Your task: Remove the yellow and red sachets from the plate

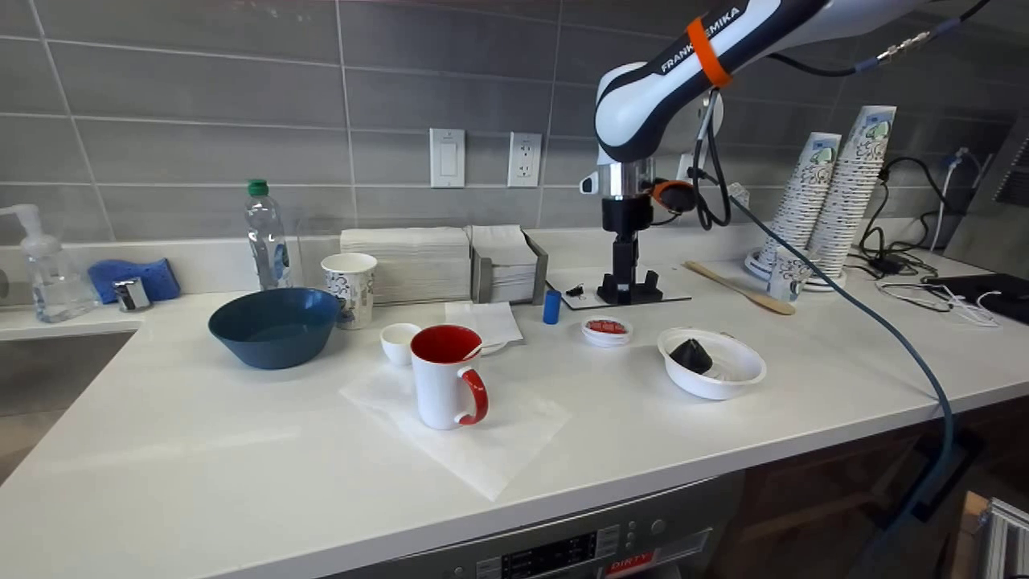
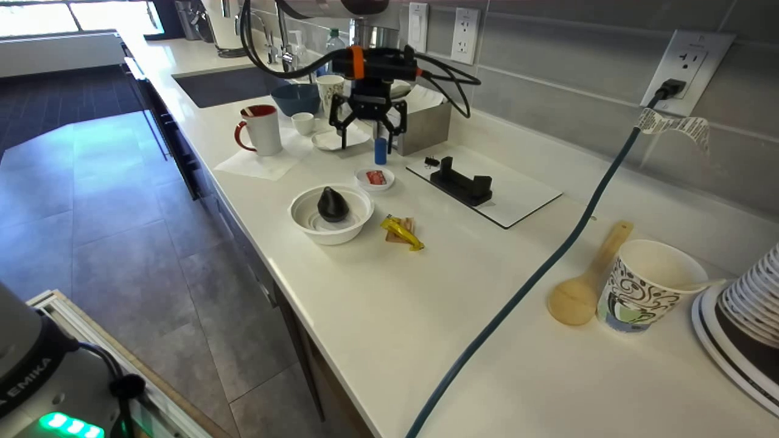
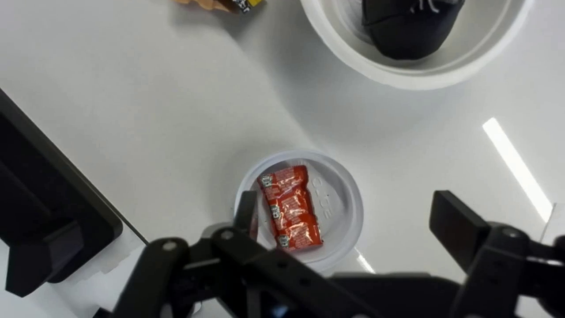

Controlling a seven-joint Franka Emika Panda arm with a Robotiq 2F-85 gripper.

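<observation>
Gripper (image 2: 367, 145) hangs pointing down above the counter (image 2: 462, 292), its fingers (image 3: 459, 229) spread wide apart; in the wrist view one of them hides part of the rim of the plate (image 3: 342, 221), in which the red sachet (image 3: 292, 212) lies, its printed wrapper shiny; the yellow sachet (image 2: 401, 232) is off the plate, lying on the counter partly across a tan packet (image 2: 409, 225), near the larger white bowl (image 2: 322, 236); that bowl holds a dark object (image 2: 333, 205), which I cannot name for certain; a blue cylinder (image 2: 380, 153) stands upright near the plate, and a black holder (image 2: 459, 187) rests on a thin white board (image 2: 523, 199); in an exterior view the red-lined white mug (image 1: 438, 390) stands on a paper sheet (image 1: 498, 458), and the blue bowl (image 1: 273, 344) sits well apart from the plate; a wooden spoon (image 2: 571, 301) lies just beside a patterned paper cup (image 2: 639, 298); two tall stacks of cups (image 1: 860, 169) rise near the spoon.
</observation>
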